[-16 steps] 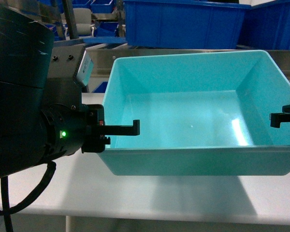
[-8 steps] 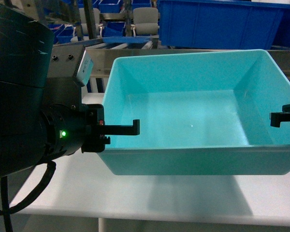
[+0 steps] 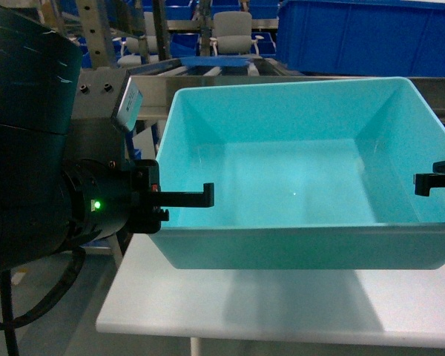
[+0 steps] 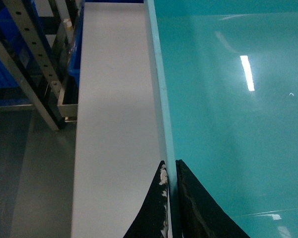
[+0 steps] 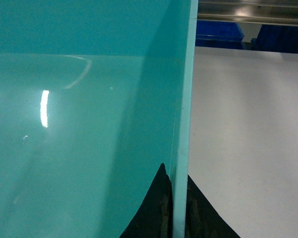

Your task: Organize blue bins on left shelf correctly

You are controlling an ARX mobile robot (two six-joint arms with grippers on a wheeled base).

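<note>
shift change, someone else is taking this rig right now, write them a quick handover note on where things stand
Left hand: shut on the left wall of the turquoise bin, one finger inside, one outside.
Right hand: shut on the bin's right wall the same way.
Bin: empty, held between both hands above the white table, near its left end.
Shelf: steel rack with dark blue bins lies behind the bin.
Done: bin gripped on both sides.
Left: carry it to the left shelf, set it in its place, release both hands.

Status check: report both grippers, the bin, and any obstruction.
Left gripper shut on light turquoise plastic bin, left wall. Right gripper shut on right wall. Bin empty, above white table. Royal-blue bins on steel rack behind; nothing between.
</note>
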